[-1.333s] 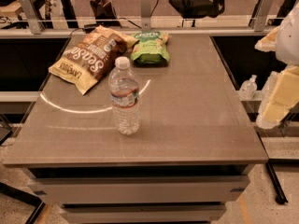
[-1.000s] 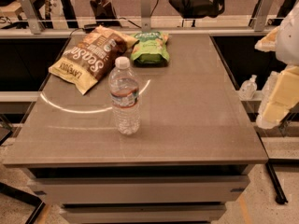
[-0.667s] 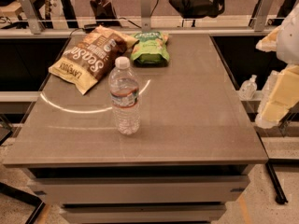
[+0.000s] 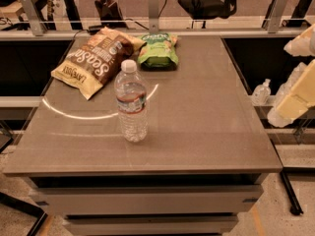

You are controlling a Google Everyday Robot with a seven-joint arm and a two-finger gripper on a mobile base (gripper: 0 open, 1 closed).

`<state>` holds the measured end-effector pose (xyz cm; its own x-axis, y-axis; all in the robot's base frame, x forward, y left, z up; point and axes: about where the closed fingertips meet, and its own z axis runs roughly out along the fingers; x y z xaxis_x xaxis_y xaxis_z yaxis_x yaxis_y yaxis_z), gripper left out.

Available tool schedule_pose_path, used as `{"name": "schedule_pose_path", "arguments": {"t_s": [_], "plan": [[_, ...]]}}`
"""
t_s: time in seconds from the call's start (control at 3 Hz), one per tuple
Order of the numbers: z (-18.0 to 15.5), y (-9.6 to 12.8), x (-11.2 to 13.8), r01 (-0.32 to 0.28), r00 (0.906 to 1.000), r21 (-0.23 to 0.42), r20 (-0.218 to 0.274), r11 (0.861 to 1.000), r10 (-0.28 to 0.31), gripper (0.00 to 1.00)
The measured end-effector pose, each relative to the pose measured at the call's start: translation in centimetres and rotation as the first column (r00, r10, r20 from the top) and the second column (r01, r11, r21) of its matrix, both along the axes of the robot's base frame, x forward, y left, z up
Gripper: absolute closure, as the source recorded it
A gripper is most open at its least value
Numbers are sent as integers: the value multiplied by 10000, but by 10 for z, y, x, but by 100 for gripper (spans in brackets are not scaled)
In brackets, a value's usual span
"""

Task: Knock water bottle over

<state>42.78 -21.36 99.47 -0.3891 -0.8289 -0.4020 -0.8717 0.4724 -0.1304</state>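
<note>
The water bottle (image 4: 131, 102) stands upright on the grey table (image 4: 206, 117), left of the table's middle. It is clear and ribbed, with a white cap and a narrow label band. My gripper (image 4: 295, 95) shows as pale cream parts at the right edge of the view, beyond the table's right side and well apart from the bottle.
A brown chip bag (image 4: 93, 60) lies at the back left of the table, and a green snack bag (image 4: 157, 49) lies at the back middle. A small pump-top bottle (image 4: 261, 92) stands on a lower ledge to the right. A rail with posts runs behind the table.
</note>
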Motion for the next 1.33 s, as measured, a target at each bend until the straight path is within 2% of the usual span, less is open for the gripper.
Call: {"name": "schedule_pose_path", "arguments": {"t_s": [0.33, 0.67, 1.0, 1.33], "plan": [[-13, 8, -7, 444, 9990, 1240, -74, 9913, -438, 0], [-31, 18, -13, 726, 9966, 2472, 191, 9663, -798, 0], [-48, 23, -13, 872, 9899, 3487, 745, 9331, -1204, 0], [-59, 29, -10, 916, 9769, 4130, 1392, 9061, -1622, 0]]}}
